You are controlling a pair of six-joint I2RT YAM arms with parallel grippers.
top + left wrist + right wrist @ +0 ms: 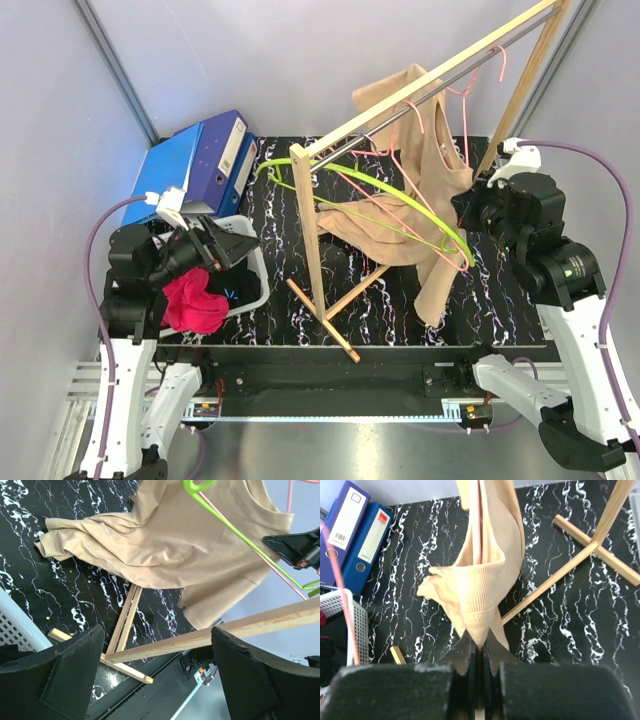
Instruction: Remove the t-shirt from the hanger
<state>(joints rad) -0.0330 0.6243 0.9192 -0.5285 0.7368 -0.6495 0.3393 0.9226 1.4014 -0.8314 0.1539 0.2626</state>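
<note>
A beige t-shirt (pixel 425 180) hangs on a pink hanger (pixel 392 214) from the metal rail of a wooden rack (pixel 311 240), with a green hanger (pixel 405 195) across its front. Its lower part drapes onto the black marbled table. My right gripper (pixel 466 210) is shut on the shirt's ribbed collar (pixel 479 610), which is pinched between the jaws (pixel 480 647). My left gripper (pixel 236 246) is open and empty at the left, above the basket. In its wrist view the shirt (pixel 170 540) lies well beyond the fingers (pixel 75 655), behind a rack beam.
Blue binders (pixel 200 160) stand at the back left. A white basket (pixel 262 285) with a red cloth (pixel 193 303) sits under the left gripper. The rack's wooden foot (pixel 325 320) crosses the table's middle. An empty pink hanger (pixel 497 62) hangs further along the rail.
</note>
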